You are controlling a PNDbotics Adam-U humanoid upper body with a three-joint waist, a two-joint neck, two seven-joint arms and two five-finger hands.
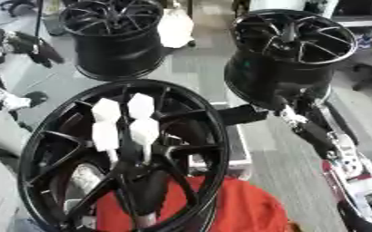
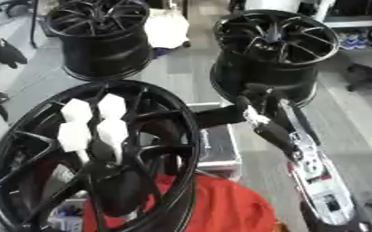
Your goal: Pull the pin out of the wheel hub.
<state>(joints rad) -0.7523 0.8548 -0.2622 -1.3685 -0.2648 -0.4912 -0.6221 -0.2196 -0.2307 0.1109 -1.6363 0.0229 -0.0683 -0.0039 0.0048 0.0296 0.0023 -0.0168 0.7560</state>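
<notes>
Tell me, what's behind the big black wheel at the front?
Behind the big black spoked wheel shows red cloth and a silvery box; the spokes cover the rest.

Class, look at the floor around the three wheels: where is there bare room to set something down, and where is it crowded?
Bare grey floor lies between the two far wheels. It is crowded around the near wheel hub, with white pieces on its spokes, red cloth beneath and the right arm alongside.

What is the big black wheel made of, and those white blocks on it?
The near wheel hub looks like metal with glossy black paint: light glints along its thin spokes. The white blocks look matte, maybe plastic or foam; their material can't be told for sure.
</notes>
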